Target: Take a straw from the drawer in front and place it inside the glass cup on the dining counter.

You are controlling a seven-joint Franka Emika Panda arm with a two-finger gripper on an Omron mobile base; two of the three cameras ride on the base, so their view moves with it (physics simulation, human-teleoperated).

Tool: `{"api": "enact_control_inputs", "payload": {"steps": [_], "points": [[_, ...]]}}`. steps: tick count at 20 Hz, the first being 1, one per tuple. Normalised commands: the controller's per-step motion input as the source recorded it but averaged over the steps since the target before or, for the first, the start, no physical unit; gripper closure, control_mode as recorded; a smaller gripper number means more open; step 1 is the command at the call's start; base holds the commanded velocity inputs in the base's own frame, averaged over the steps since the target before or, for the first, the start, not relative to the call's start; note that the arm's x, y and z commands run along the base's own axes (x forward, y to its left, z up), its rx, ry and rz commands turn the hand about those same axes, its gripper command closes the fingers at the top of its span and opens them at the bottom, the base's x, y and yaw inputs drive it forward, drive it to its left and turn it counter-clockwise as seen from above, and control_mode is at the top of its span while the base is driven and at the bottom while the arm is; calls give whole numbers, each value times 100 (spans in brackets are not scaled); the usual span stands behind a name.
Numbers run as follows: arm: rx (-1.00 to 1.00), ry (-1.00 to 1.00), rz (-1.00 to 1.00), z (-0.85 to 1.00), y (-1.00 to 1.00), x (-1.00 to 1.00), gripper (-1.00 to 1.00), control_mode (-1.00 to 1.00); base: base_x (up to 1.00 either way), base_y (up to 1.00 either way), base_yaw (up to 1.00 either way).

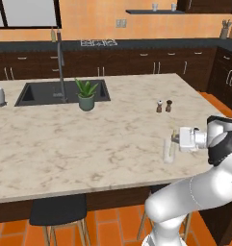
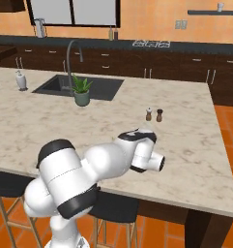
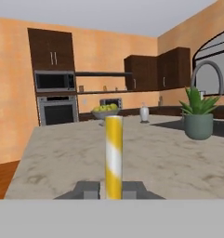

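Orange walls (image 1: 93, 14) and terracotta tile floor (image 1: 115, 223) surround dark wood cabinets (image 1: 151, 65) and black stools (image 1: 58, 211).

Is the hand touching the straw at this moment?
Touching. In the hand view the straw stands upright, between the two dark fingertips of the hand, with a narrow gap on the left side.

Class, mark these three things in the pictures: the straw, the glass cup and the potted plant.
straw (image 3: 114, 155): hand view, middle of its yellow and white shaft.
glass cup (image 1: 168, 151): left base view, middle of its clear side wall.
potted plant (image 1: 86, 102): left base view, front of its grey-green pot.
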Motion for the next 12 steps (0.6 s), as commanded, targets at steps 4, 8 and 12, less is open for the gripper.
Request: {"api": "enact_control_inputs", "payload": {"steps": [4, 8, 12], "points": [[0, 0, 0, -19, -2, -32, 100, -100, 0, 0, 0], [0, -3, 0, 0, 0, -64, 100, -100, 0, 0, 0], [0, -1, 0, 5, 0, -33, 100, -100, 0, 0, 0]]}}
